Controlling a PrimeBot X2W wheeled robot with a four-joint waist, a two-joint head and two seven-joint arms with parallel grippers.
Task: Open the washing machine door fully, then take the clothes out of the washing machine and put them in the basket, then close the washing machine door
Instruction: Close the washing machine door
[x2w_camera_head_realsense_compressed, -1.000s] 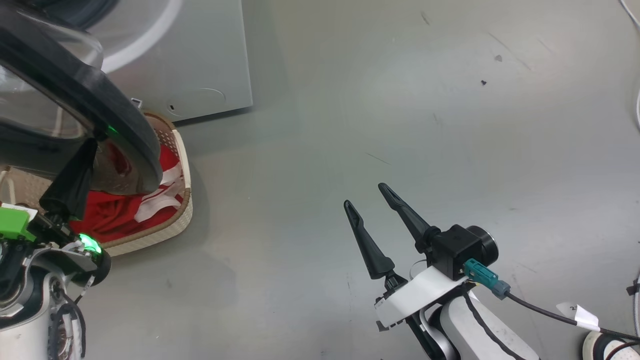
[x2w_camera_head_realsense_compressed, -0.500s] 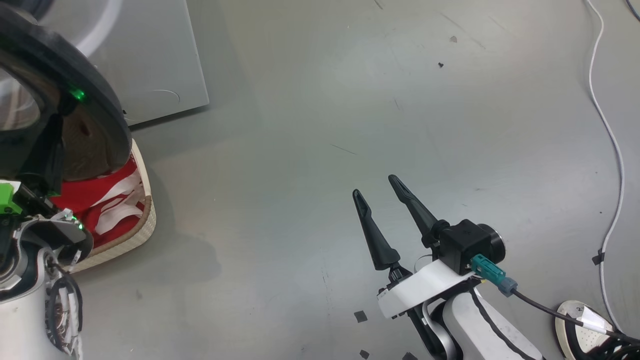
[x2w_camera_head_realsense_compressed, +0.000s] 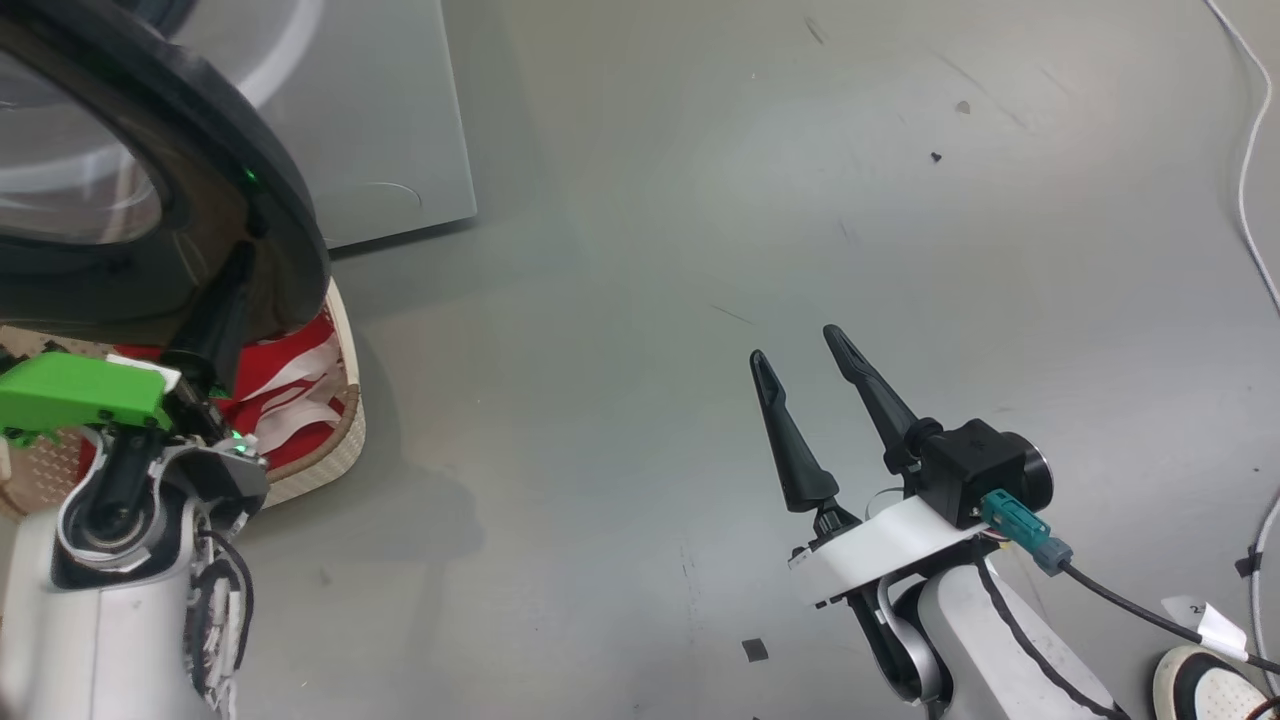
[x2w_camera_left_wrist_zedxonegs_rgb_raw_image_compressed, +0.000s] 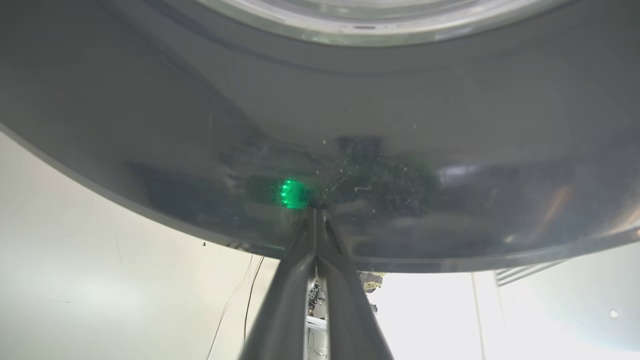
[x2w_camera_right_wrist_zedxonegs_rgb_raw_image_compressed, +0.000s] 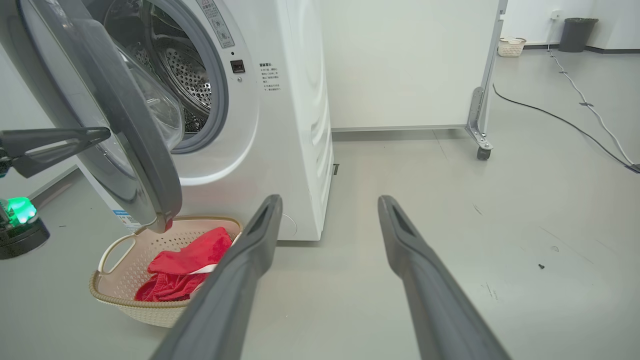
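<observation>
Above the grey floor (x2w_camera_head_realsense_compressed: 700, 250), the right gripper (x2w_camera_head_realsense_compressed: 793, 343) hung with its two fingers spread, holding nothing. The left gripper (x2w_camera_left_wrist_zedxonegs_rgb_raw_image_compressed: 316, 215), pinched shut, touched the one washing machine door (x2w_camera_head_realsense_compressed: 285, 200). That door stood ajar over one basket (x2w_camera_right_wrist_zedxonegs_rgb_raw_image_compressed: 145, 314) of red clothes (x2w_camera_right_wrist_zedxonegs_rgb_raw_image_compressed: 185, 260), before one washing machine (x2w_camera_right_wrist_zedxonegs_rgb_raw_image_compressed: 285, 150).

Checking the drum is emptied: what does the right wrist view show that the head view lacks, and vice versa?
Right wrist view: the drum mouth of the washing machine, no red in the visible steel. Head view: the right wrist's camera block. Both: the washing machine door, shut left gripper at its rim, clothes in the basket, open right gripper.
</observation>
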